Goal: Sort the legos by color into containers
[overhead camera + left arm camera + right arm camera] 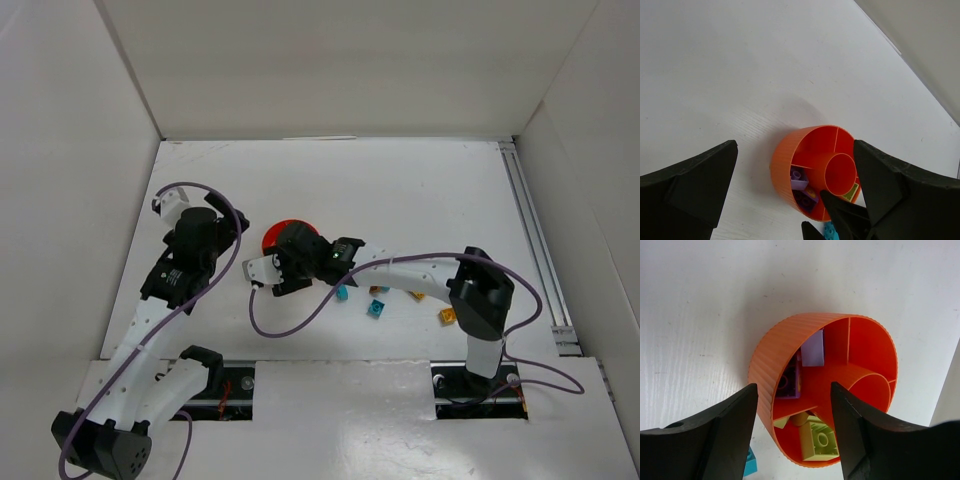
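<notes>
Sorting in progress: the right gripper (793, 387) hangs directly above the orange dish (770, 365), its jaws parted to a middling gap with nothing between them. Below, a yellow-green brick (817, 440) lies in one wedge and the purple bricks (787, 382) in the next. The dish sits a little left of the middle of the tabletop (400, 190), well clear of every edge. The loose bricks (375, 308), teal and orange-yellow, are scattered to its right, toward the near edge.

The right arm (420, 268) stretches low across the tabletop from the near right corner, elbow bent and wrist tipped down over the dish. The left arm (150, 330) rises from the near left corner, and the left gripper (795, 150) stands as wide as it goes and empty, looking down on the dish from the side.

These bricks look hard, light and slick. A pinch across the flat side walls, rather than the studs, seems safest, as they could easily squirt out. The dish looks light too, and a nudge to its rim would likely shift it.
</notes>
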`<action>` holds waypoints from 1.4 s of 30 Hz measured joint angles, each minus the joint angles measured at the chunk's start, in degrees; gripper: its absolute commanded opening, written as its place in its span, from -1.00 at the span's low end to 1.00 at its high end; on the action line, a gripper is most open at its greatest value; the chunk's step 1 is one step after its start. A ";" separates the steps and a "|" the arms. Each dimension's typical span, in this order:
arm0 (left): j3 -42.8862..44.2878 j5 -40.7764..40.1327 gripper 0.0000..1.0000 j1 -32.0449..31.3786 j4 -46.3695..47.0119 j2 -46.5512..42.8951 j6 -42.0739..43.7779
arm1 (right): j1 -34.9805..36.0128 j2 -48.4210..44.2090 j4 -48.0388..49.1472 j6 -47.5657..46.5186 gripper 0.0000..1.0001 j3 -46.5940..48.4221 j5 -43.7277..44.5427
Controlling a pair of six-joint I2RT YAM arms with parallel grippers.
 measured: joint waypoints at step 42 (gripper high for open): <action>5.92 1.29 0.46 -42.40 6.93 28.00 -4.09 | -39.76 -61.77 -8.26 52.81 0.69 -36.70 14.84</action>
